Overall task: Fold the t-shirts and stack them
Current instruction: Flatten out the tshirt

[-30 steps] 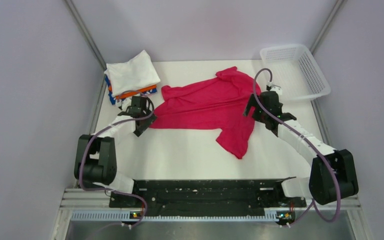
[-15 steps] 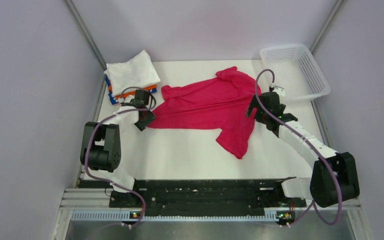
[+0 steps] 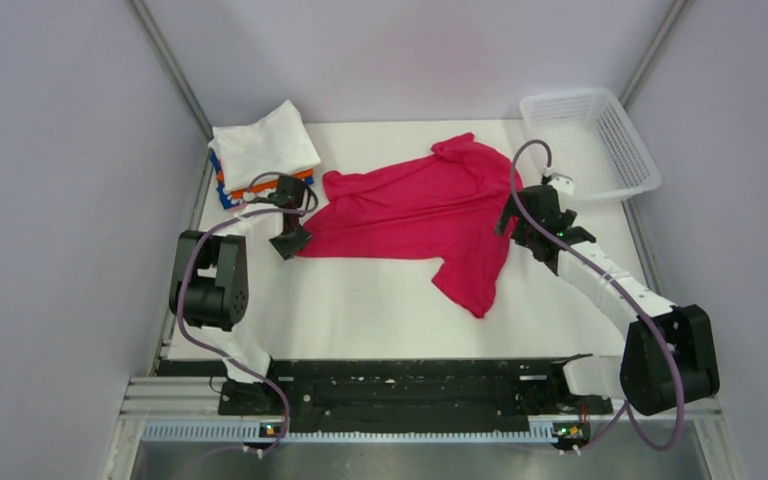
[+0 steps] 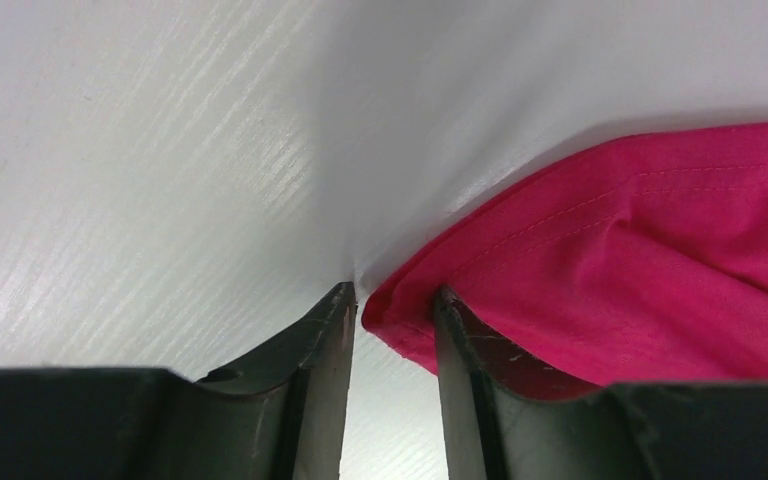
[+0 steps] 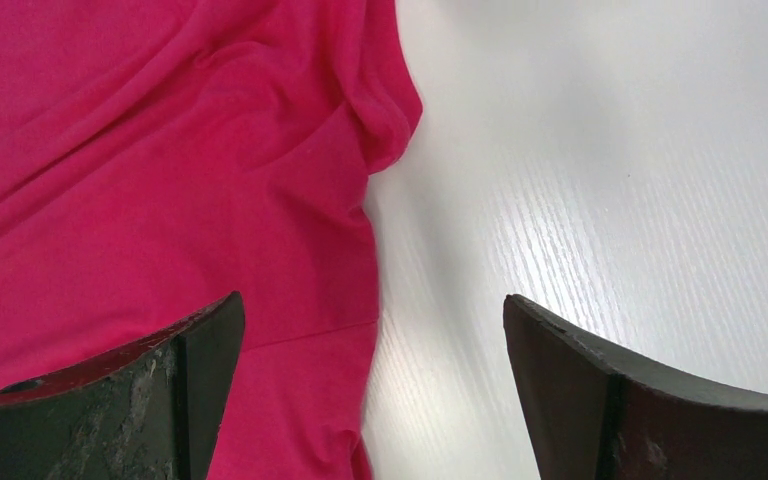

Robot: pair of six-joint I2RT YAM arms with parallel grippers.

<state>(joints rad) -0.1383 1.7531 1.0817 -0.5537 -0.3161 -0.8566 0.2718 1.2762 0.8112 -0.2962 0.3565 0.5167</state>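
At the left hem corner of the crimson shirt (image 3: 410, 215), spread on the table (image 3: 360, 300), has crept in with left gripper (image 4: 392, 290) narrowed astride the cloth, right gripper (image 5: 372, 300) gaping over its far edge, seemingly pinch-ready.

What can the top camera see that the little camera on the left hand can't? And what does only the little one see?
Only the top view shows the stack of folded t-shirts, the white mesh basket, the right gripper and the whole crimson-pink t-shirt spread out. Only the left wrist view shows the stitched hem up close, its corner between the slightly parted fingers of the left gripper. Both show that t-shirt, the white table and the left gripper.
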